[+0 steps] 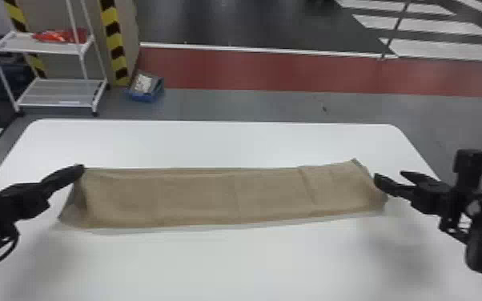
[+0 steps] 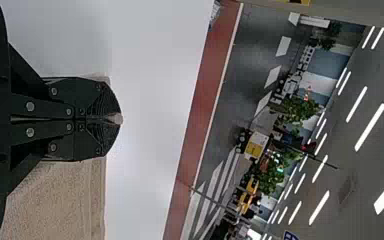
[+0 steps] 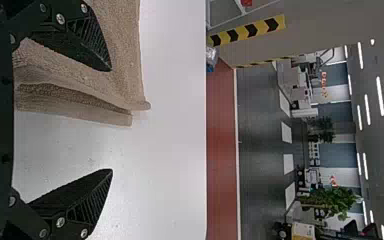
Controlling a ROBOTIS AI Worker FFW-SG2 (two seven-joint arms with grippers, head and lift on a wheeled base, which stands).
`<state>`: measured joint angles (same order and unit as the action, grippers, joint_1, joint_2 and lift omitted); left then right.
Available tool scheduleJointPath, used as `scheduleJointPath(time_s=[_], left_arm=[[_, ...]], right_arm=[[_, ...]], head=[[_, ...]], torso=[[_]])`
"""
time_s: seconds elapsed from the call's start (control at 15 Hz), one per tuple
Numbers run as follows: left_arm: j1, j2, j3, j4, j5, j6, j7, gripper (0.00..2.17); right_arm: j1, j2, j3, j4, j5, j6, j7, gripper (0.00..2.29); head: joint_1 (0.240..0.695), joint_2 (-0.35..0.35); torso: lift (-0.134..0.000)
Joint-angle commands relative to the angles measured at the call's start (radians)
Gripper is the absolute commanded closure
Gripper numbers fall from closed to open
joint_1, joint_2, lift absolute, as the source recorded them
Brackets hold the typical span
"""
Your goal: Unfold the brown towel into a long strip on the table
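Head view, left gripper (image 1: 79, 168) clamped on towel (image 1: 212, 196), right gripper (image 1: 389, 176) jaws apart, rack (image 1: 58, 93) beyond table (image 1: 228, 264)

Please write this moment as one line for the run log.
brown towel: long strip across table | left gripper: shut on towel's far left corner | right gripper: open at towel's right end

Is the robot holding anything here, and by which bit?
Yes: its left hand pinches the brown towel by the far corner of its left end. The right hand is open and holds nothing.
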<state>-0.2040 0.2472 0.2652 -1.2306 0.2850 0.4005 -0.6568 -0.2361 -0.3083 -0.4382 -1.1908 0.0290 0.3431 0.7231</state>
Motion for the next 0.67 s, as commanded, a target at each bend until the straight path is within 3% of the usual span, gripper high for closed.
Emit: scheduleJointPath(time_s=[0.0, 0.27, 0.6], left_arm=[[0.026, 0.000, 0.005, -0.038, 0.013, 0.013, 0.000, 1.72], [0.038, -0.003, 0.012, -0.052, 0.013, 0.013, 0.000, 1.72], [0.044, -0.008, -0.003, -0.064, 0.011, 0.007, 0.000, 1.72]], right_arm=[[-0.005, 0.001, 0.013, -0.001, 0.002, 0.000, 0.001, 0.18], [-0.057, 0.005, 0.079, 0.019, 0.026, -0.034, -0.022, 0.19], [-0.203, 0.012, 0.171, 0.198, 0.103, -0.071, -0.108, 0.38]], head=[[0.695, -0.121], [0.695, -0.106], [0.695, -0.087]], torso=[[-0.117], [-0.116], [-0.116]])
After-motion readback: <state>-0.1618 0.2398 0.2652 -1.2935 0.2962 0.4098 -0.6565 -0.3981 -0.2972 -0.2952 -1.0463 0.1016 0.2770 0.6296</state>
